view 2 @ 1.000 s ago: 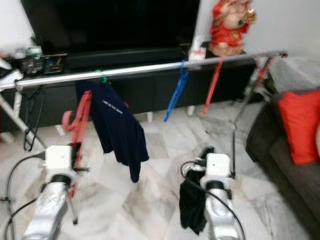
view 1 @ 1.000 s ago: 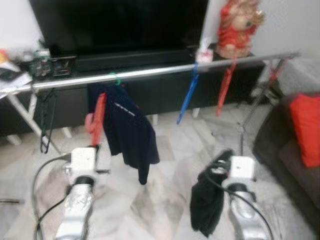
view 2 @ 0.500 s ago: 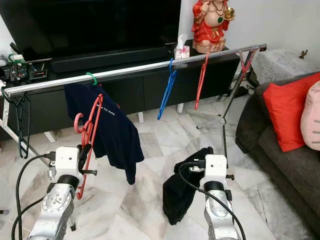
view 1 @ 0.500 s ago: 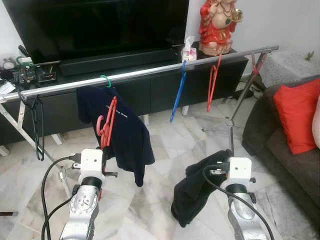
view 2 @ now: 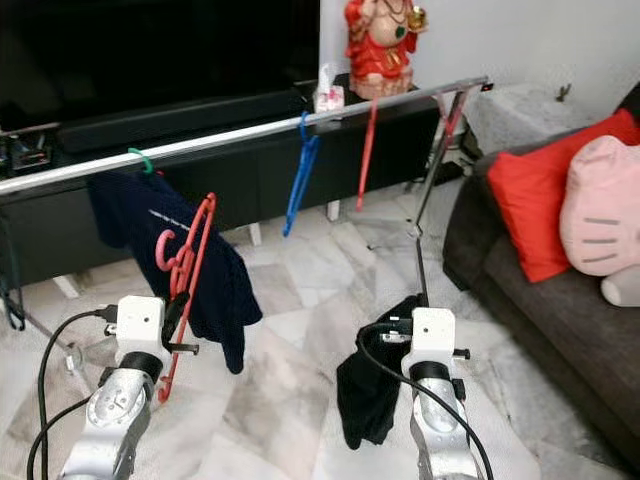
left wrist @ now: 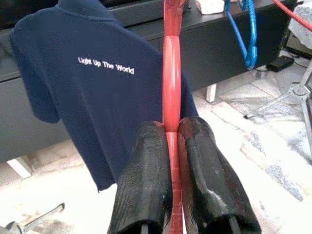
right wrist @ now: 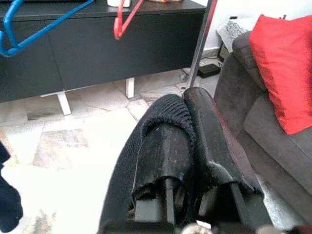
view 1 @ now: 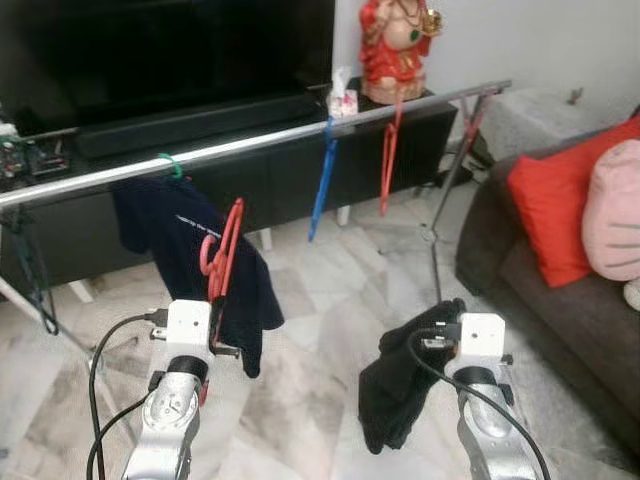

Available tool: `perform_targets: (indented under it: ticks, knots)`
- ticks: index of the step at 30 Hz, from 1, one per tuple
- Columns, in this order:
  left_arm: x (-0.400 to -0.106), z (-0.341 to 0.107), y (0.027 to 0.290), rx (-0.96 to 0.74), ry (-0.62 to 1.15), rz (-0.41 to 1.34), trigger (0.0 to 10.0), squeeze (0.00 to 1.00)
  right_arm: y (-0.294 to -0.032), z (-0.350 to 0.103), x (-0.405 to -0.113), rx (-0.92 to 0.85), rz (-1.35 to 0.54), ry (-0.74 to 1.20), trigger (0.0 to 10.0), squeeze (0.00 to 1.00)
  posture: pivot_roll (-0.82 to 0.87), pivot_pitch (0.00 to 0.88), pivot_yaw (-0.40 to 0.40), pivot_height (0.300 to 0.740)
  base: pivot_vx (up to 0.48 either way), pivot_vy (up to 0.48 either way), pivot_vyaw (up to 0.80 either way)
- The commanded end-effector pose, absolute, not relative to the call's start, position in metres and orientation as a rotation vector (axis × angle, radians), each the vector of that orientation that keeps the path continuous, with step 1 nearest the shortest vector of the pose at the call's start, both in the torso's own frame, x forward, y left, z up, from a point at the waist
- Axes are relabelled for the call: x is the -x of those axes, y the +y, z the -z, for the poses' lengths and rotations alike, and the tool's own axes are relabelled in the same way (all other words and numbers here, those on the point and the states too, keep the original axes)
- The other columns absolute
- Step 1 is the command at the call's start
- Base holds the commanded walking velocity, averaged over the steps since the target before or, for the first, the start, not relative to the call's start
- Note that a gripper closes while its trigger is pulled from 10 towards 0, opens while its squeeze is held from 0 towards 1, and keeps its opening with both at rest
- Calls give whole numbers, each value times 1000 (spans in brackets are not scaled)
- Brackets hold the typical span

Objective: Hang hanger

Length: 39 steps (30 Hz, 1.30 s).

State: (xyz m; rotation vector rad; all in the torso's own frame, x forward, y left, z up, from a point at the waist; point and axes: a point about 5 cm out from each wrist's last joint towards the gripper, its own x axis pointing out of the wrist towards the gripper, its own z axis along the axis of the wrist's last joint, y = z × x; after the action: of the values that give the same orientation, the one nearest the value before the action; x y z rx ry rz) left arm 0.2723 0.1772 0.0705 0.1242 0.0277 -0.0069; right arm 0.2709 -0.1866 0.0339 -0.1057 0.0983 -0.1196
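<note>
Jaws pinched on the red hanger (left wrist: 171,73), the left gripper (left wrist: 174,146) holds it upright toward the rail (view 1: 250,147), while the right gripper (right wrist: 187,122) clamps black cloth (view 1: 400,390).

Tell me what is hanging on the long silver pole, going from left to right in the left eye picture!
Black hanger → dark blue T-shirt on a green hanger hook → blue hanger → red hanger.
</note>
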Motion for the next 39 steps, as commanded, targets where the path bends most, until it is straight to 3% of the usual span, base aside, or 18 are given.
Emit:
perform_targets:
  ticks: [1, 11, 39]
  knots:
    - [-271, -73, 181, -118, 21, -4, 10000, 0, -186, -42, -275, 104, 121, 56, 10000, 0, -82, 0, 6, 740, 0, 0, 0]
    - [-271, -73, 181, -116, 19, -5, 10000, 0, -188, -41, -276, 92, 127, 69, 10000, 0, -80, 0, 4, 740, 0, 0, -296]
    - [-271, -73, 178, -117, 18, 15, 10000, 0, -187, -43, -277, 112, 118, 52, 10000, 0, -81, 0, 10, 740, -283, 0, -46]
